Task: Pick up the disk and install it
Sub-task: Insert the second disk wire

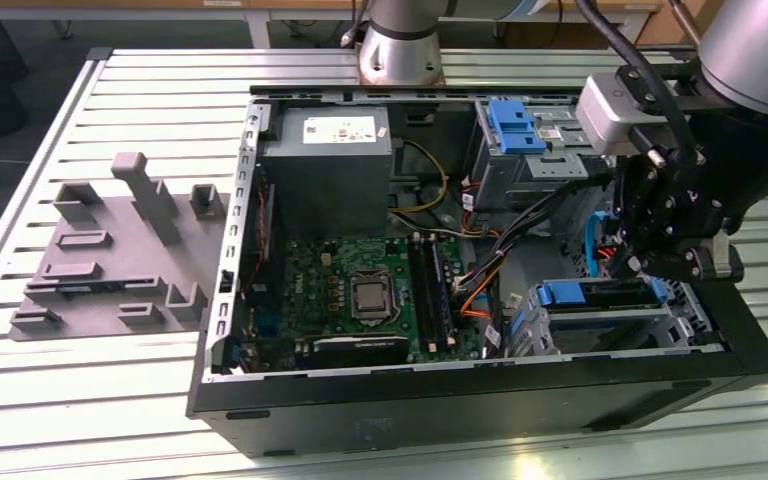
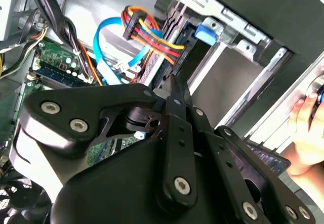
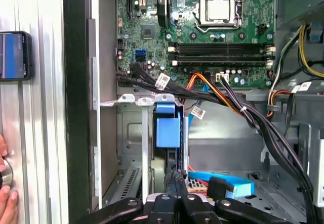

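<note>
My tool point(image 1: 664, 262) is inside the case point(image 1: 491, 395), fingers pressed together over the bay. The disk point(image 3: 168, 132) sits in that bay, blue rail showing. Looks rigid, weighty, slick metal; I'd grip the plastic rails.

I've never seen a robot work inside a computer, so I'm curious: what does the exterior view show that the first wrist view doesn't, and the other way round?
Exterior view alone: the whole open computer case on a slatted table, a grey fixture plate at the exterior view's left, the grey power supply box and the robot arm.

First wrist view alone: a phone lying outside the case and a person's fingers.

Both: the green motherboard with its processor socket, the bundled cables, and the gripper above the blue-tabbed drive bay.
</note>
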`<state>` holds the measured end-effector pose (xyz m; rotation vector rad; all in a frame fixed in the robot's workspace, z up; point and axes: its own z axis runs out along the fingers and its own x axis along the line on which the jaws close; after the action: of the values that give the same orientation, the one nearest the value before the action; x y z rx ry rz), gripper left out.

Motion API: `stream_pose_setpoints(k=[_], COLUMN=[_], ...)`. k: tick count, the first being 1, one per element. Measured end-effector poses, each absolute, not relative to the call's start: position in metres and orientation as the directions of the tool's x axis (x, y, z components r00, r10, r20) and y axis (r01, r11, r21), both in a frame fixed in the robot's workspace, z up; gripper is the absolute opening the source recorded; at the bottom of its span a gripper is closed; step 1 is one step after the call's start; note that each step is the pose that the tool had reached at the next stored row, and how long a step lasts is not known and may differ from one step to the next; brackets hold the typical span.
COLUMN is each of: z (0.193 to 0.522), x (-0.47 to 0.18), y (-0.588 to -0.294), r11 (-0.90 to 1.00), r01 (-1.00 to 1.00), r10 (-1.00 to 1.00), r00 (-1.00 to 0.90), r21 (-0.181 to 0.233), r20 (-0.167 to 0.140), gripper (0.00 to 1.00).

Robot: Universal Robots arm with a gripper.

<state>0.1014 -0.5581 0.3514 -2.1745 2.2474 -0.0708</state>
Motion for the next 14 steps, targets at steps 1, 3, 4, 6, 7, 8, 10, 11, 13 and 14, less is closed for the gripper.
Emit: stream_pose_setpoints(k=[1, 3, 4, 6, 7, 8, 10, 11, 13, 14], z=[0.351, 0.351, 0.351, 0.352, 0.352, 0.354, 0.357, 0.359, 0.362, 0.362], x=[0.100, 0.098, 0.098, 0.098, 0.098, 0.098, 0.098, 0.098, 0.098, 0.098], y=[-0.558, -0.558, -0.558, -0.558, -0.558, -0.558, -0.558, -0.558, -0.558, -0.558], r11=[0.032, 0.032, 0.032, 0.032, 0.033, 0.032, 0.033, 0.032, 0.033, 0.033], r01=[-0.999, -0.999, -0.999, -0.999, -0.999, -0.999, -0.999, -0.999, -0.999, -0.999], r10=[-0.999, -0.999, -0.999, -0.999, -0.999, -0.999, -0.999, -0.999, -0.999, -0.999], r00=[-0.033, -0.033, -0.033, -0.033, -0.033, -0.033, -0.033, -0.033, -0.034, -0.033], r21=[-0.042, -0.042, -0.042, -0.042, -0.042, -0.042, -0.042, -0.041, -0.041, -0.041], r20=[0.022, 0.022, 0.022, 0.022, 0.022, 0.022, 0.022, 0.022, 0.022, 0.022], gripper=[0.11, 0.11, 0.11, 0.11, 0.11, 0.11, 0.11, 0.11, 0.11, 0.11])
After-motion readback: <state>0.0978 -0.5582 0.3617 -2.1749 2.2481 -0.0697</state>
